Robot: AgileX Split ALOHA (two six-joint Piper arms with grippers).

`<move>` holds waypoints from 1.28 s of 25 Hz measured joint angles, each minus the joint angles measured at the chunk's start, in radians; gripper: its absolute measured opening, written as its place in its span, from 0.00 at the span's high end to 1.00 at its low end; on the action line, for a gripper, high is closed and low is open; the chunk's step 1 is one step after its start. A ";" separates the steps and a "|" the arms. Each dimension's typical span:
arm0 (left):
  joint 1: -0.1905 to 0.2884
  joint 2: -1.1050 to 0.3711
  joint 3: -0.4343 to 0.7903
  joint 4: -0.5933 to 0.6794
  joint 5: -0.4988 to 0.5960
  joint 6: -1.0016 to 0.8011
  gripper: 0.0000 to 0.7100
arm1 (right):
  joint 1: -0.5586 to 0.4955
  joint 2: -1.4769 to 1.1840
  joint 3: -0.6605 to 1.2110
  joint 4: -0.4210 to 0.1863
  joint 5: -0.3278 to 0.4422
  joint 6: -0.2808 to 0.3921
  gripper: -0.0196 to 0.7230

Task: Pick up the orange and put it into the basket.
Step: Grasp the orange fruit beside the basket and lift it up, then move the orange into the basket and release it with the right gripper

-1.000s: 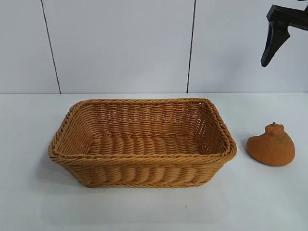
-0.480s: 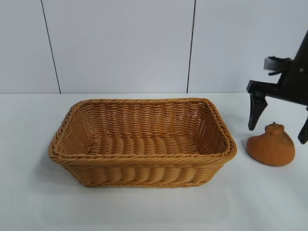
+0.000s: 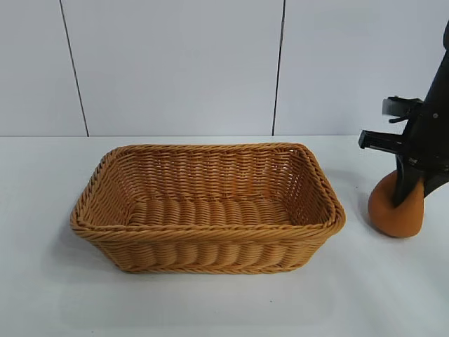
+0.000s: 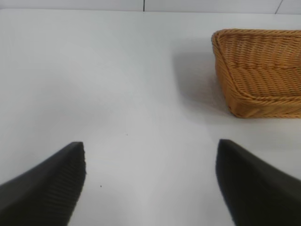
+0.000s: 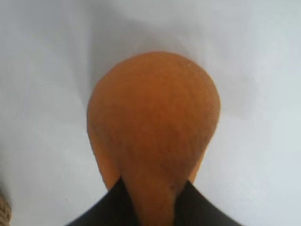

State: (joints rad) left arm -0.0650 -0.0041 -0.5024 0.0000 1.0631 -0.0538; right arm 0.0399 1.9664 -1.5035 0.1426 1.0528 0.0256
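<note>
The basket (image 3: 208,208) sits on the table (image 3: 210,309). To the right of the basket, apart from it, the orange (image 3: 394,210) rests on the table with the right gripper (image 3: 410,193) clamped on its top. Behind the basket stands the wall (image 3: 175,67).

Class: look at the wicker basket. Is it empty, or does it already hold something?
Empty. The basket shows only bare weave inside; the orange sits outside on the table, with the right gripper shut on it.

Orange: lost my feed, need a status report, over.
Right gripper shut on orange, on the table beside the basket. Left gripper open, idle. Nothing between orange and basket.
</note>
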 joint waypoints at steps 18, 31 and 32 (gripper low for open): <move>0.000 0.000 0.000 0.000 -0.001 0.000 0.23 | 0.418 -0.038 -0.229 -0.004 0.091 0.040 0.92; 0.000 0.000 0.000 0.000 -0.001 0.000 0.23 | 0.586 0.094 -0.229 -0.016 -0.005 0.085 0.92; 0.000 0.000 0.000 0.000 -0.001 0.000 0.23 | 0.586 0.121 -0.229 -0.021 -0.019 0.085 0.92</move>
State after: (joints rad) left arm -0.0650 -0.0041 -0.5024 0.0000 1.0622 -0.0541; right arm 0.6260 2.0873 -1.7325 0.1214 1.0342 0.1107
